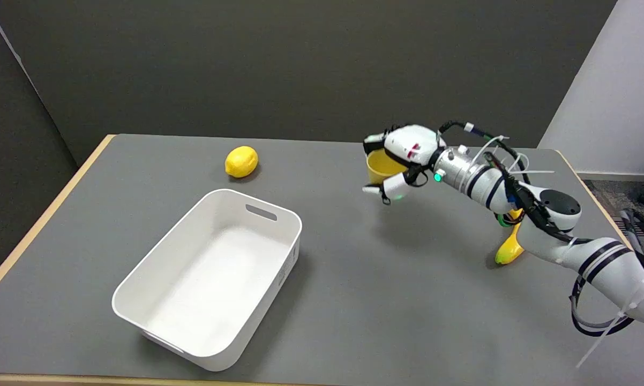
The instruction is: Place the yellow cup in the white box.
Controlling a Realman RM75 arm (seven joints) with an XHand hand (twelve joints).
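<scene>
Currently I am holding the right hand around the yellow cup near the surface's far edge, fingers wrapping its rim for carrying; the white box is waiting well apart, toward the near-left corner.

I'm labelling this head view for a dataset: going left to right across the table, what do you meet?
white box → lemon → yellow cup, with the right hand around it → a yellow object partly hidden behind the arm.
</scene>
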